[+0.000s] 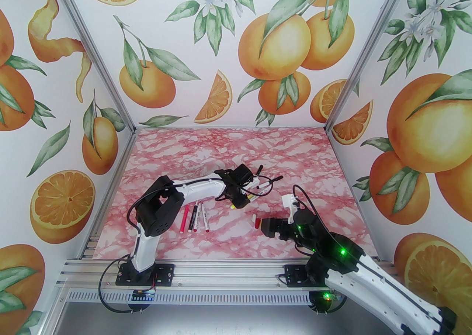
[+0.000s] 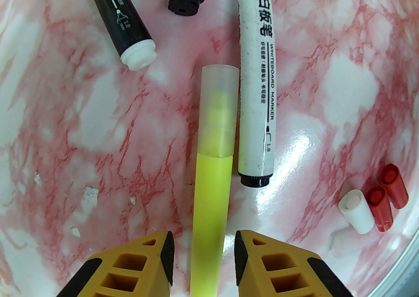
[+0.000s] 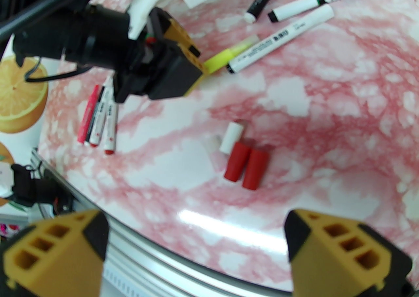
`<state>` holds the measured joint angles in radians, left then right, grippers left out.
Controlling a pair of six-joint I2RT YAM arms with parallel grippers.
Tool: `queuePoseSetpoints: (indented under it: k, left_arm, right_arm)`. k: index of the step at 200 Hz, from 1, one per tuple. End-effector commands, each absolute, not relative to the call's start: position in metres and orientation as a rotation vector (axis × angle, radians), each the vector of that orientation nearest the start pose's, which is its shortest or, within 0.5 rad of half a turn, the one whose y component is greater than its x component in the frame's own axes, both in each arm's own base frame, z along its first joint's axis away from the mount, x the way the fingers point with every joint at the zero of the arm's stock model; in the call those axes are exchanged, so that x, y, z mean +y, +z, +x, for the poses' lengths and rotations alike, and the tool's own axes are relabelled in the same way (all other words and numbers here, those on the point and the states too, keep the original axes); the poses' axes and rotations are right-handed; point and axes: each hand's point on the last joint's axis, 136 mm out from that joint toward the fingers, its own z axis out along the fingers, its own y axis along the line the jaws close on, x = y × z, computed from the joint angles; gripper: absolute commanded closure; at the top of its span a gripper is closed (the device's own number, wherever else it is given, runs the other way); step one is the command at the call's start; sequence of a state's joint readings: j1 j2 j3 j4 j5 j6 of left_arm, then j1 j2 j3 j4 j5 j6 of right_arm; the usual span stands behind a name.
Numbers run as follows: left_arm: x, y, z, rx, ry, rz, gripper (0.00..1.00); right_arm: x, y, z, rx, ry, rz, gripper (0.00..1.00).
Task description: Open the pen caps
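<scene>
**Yellow pen: a loose hold could let it slip**

Our left gripper (image 2: 203, 250) straddles the barrel of the neon yellow pen (image 2: 211, 197), its jaws apart with a gap on each side, so nothing is clamped yet. The frosted cap (image 2: 218, 109) is on, pointing away from the gripper. The white marker (image 2: 257, 93) lies just beside that cap, almost parallel to it.

Our right gripper (image 3: 196, 243) hangs wide apart over the near part of the table (image 3: 327, 99), empty, with 2 red caps (image 3: 237, 161) and 1 white cap (image 3: 231, 137) lying loose ahead of it.

We see 3 risks:
- If the left jaws close off-centre, the round barrel may roll toward the white marker.
- If the right gripper comes in wide, it may pinch the marker together with the cap.
- If the hold on the smooth barrel is weak, the pen may slide out when the cap is pulled.
</scene>
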<state>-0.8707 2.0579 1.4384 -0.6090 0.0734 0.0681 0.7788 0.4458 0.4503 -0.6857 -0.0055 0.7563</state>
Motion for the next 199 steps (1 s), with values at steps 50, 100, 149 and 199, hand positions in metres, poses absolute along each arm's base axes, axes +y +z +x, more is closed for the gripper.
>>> queuePoseSetpoints:
  k: [50, 100, 149, 199]
  left_arm:
    - [-0.355, 0.01, 0.288, 2.573, -0.227, 1.361, 0.79]
    - [-0.348, 0.021, 0.285, 2.56, -0.227, 1.333, 0.85]
    - [-0.353, 0.073, 0.278, 2.488, -0.374, 1.226, 0.85]
    - [-0.359, 0.112, 0.251, 2.452, -0.675, 1.074, 0.84]
  right_arm:
    - [0.154, 0.136, 0.157, 2.38, 0.788, -0.005, 0.06]
    - [0.155, 0.135, 0.16, 2.374, 0.802, 0.032, 0.06]
    - [0.172, 0.14, 0.169, 2.305, 0.963, 0.146, 0.08]
    - [0.173, 0.155, 0.192, 2.175, 1.032, 0.347, 0.2]
